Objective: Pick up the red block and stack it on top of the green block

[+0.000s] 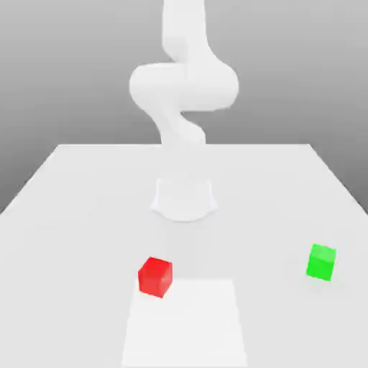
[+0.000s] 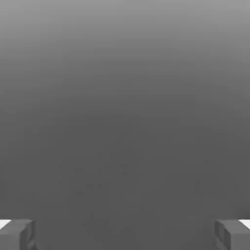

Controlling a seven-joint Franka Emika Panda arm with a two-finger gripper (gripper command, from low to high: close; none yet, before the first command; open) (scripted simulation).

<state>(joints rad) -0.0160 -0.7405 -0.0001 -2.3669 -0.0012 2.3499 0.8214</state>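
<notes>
Two small cubes sit on a pale, smooth worktop (image 1: 65, 215), well apart from each other. The red block (image 1: 155, 276) lies near the front edge, a little toward the exterior view's left of centre, its glossy faces plain and one corner turned toward the camera. It rests just at the far left corner of a brighter white rectangular patch (image 1: 185, 323) marked flat on the worktop surface. The green block (image 1: 321, 261) stands toward the exterior view's right, at about the same depth as the red one, also plain-faced and about equal in size. Neither cube touches anything but the worktop.

Behind them, the white arm (image 1: 183, 86) rises from a round base (image 1: 185, 198) set at the middle of the worktop. Its smooth, rounded links fold back and upward, with a thick elbow bulging across above the base.

From the hand view, the claw (image 2: 125, 234) is spread wide: two grey, blocky fingertips (image 2: 17, 234) stand at opposite edges with a broad gap between them and nothing pinched there, against a plain grey background.
</notes>
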